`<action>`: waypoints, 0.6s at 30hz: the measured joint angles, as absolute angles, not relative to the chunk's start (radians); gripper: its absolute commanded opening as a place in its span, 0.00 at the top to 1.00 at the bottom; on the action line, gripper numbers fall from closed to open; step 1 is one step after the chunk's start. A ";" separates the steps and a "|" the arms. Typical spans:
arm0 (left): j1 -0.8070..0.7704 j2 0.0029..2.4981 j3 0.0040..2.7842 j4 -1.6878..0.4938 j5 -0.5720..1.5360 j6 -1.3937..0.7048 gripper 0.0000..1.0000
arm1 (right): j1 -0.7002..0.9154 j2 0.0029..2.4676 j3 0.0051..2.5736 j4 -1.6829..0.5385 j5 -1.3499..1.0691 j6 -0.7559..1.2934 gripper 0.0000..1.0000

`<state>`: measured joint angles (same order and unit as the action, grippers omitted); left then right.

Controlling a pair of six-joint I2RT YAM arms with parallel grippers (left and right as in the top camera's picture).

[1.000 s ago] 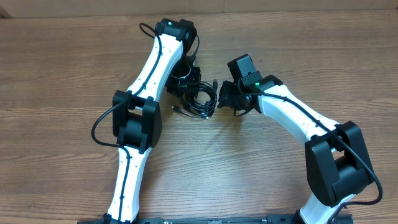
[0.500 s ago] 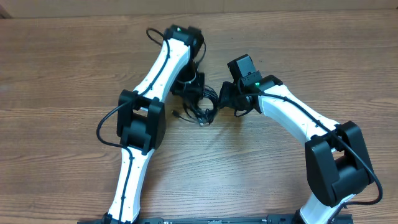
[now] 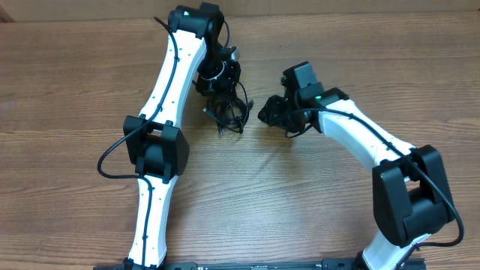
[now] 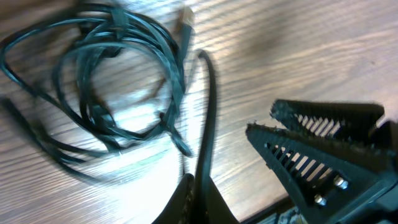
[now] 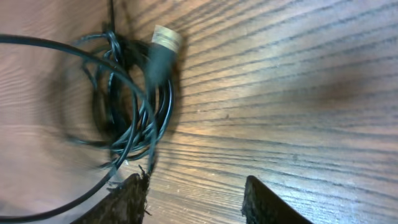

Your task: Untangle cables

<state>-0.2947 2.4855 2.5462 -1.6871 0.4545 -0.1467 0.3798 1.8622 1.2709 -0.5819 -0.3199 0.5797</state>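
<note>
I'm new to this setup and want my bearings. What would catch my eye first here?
The tangle of thin black cables hanging from the left gripper above the wooden table, between the white left arm and right arm. The left gripper sits at its far side. The right gripper stands open beside it, facing a pale-tipped plug.

Brown wood-grain table, possibly laminate.
</note>
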 measured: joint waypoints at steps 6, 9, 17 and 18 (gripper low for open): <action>-0.329 2.486 2.546 -1.683 0.524 -0.139 0.96 | 0.320 1.862 1.271 -0.593 -0.430 0.568 0.49; -0.339 2.486 2.546 -1.677 0.528 -0.168 0.96 | 0.326 1.862 1.271 -0.634 -0.449 0.537 0.51; -0.332 2.486 2.546 -1.682 0.626 -0.215 0.96 | 0.351 1.862 1.271 -0.665 -0.460 0.464 0.53; -0.327 2.486 2.546 -1.685 0.655 -0.218 0.96 | 0.352 1.862 1.271 -0.665 -0.460 0.462 0.55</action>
